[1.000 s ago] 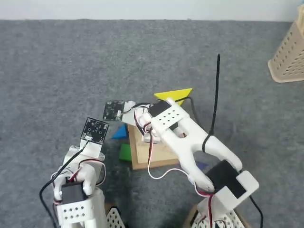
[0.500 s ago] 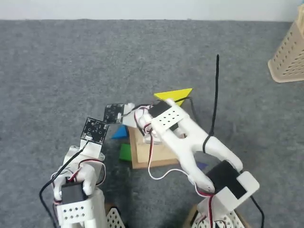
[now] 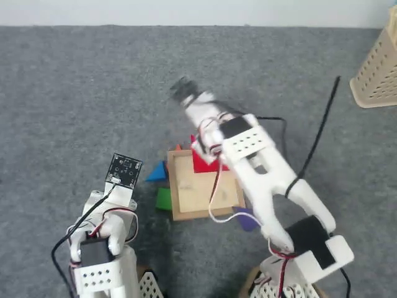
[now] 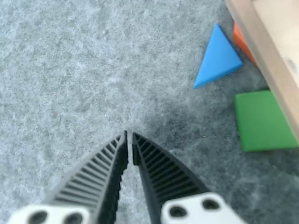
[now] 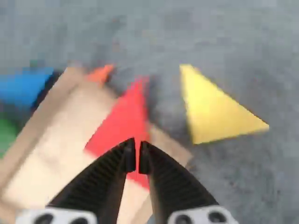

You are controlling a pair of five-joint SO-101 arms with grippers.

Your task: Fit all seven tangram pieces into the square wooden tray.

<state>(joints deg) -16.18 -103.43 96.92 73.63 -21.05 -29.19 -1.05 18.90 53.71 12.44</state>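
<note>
Placing is in hand: the red piece (image 5: 122, 122) lies across the tray's (image 3: 186, 208) upper rim, mid-frame. The right gripper (image 5: 134, 142) and left gripper (image 4: 129, 136) have fingers pinched narrow and empty. The next move likely calls for nudging the red piece flat inside.

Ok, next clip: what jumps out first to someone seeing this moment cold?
The right arm is stretched out over the wooden tray, the shut right pincer above a red triangle that lies across the tray's far rim. A yellow triangle sits on the grey carpet just off the tray, while a blue triangle and green square lie beside it near the left pincer.
</note>
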